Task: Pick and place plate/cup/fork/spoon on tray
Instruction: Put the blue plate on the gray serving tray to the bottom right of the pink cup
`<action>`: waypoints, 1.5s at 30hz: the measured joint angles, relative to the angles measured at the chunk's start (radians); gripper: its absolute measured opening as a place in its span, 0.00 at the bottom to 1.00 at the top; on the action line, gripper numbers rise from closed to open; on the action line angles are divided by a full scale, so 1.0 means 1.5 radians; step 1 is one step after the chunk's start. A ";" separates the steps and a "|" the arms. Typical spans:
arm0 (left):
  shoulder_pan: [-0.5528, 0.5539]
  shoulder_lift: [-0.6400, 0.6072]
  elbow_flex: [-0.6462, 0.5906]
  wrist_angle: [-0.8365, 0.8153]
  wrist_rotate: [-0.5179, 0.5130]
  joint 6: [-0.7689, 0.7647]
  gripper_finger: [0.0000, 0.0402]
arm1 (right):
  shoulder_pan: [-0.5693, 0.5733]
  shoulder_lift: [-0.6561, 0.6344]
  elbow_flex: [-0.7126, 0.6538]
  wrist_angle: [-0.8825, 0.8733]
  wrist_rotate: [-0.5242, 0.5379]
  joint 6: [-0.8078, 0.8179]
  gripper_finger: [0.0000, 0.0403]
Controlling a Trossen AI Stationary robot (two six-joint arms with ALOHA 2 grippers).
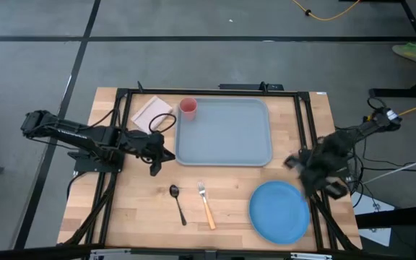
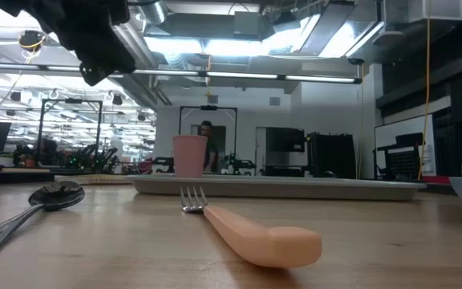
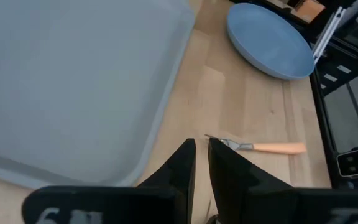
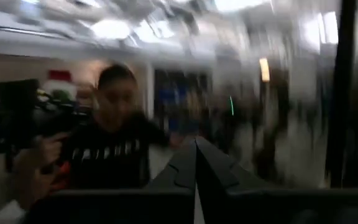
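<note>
Overhead layout at an early step of the task. The tray [image 1: 224, 132] lies at upper centre of the bench [image 1: 222, 209], with only the cup [image 1: 188, 107] standing in its upper-left corner. The spoon [image 1: 178, 202] and fork [image 1: 206, 204] lie side by side, apart, on bare wood below the tray; the plate [image 1: 279, 210] rests at lower right, off the tray.

The left hand [image 1: 157, 157] hovers just beside the tray's lower-left corner, fingers [image 3: 182, 165] nearly together with a thin gap, holding nothing. The right hand [image 1: 300, 162] sits blurred above the plate's upper edge; its fingers [image 4: 195, 163] are pressed together and empty.

Judged step: approach to a further item, three pieces outstanding. The plate seems the right arm's likely target; this calls for opening the fingers, then descending onto the raised rim. The left would need to travel down-frame to the cutlery.
</note>
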 joint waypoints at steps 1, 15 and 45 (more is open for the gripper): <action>-0.002 0.000 0.000 0.000 0.000 0.000 0.09 | 0.013 0.033 0.030 -0.081 0.045 0.054 0.01; -0.007 0.000 0.000 -0.004 -0.008 0.078 0.09 | 0.077 0.331 0.233 -0.888 0.249 0.520 0.01; -0.007 0.000 0.000 -0.004 -0.082 0.082 0.09 | 0.083 0.373 0.233 -0.875 0.322 0.208 0.01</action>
